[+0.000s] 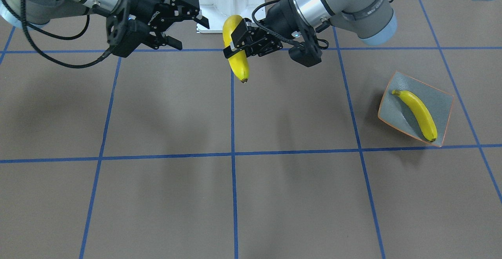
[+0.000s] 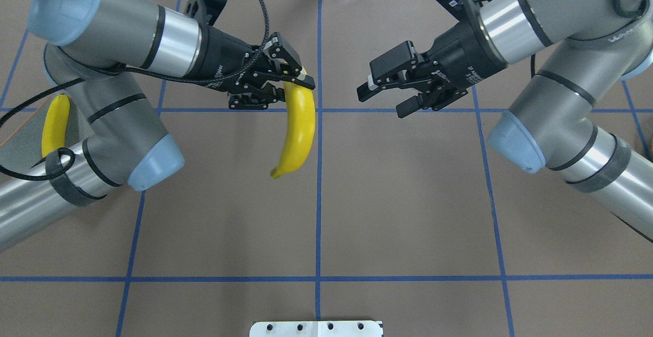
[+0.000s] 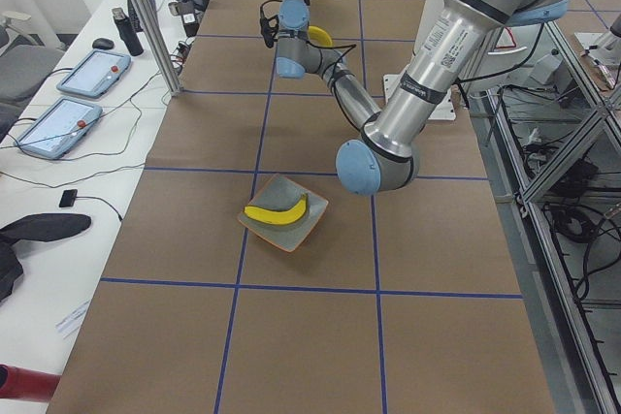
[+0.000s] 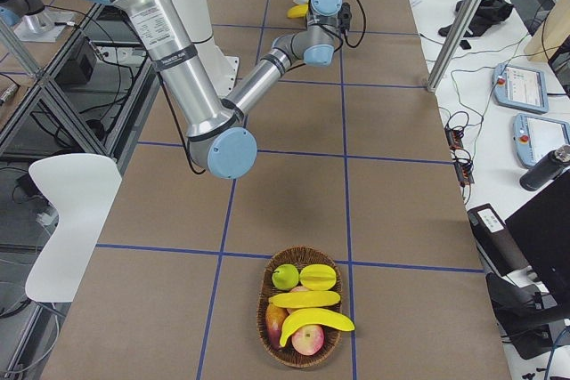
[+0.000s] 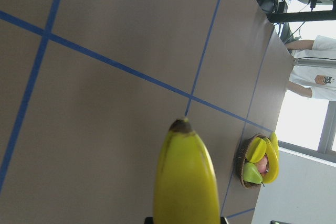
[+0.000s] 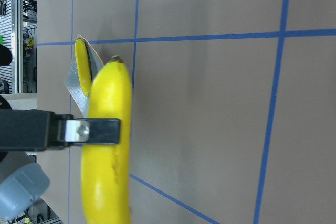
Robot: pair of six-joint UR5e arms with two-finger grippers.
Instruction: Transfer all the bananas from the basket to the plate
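Left gripper [image 2: 296, 86] was clamped on banana [image 2: 298, 128], aloft over table [image 2: 408, 199] | right gripper [image 2: 382, 101] was empty, fingers apart, facing it | second banana [image 1: 417, 112] lay on plate [image 1: 443, 102] | third banana [image 4: 316, 319] lay in basket [image 4: 262, 309] among other fruit [image 4: 286, 276].

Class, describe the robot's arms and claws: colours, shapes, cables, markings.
Both the left arm and right arm are grey tubes with silver bands and pale blue joint caps. The left claw and right claw are black, two-fingered, with white lettering on the wrists. A black cable loops along the left arm.
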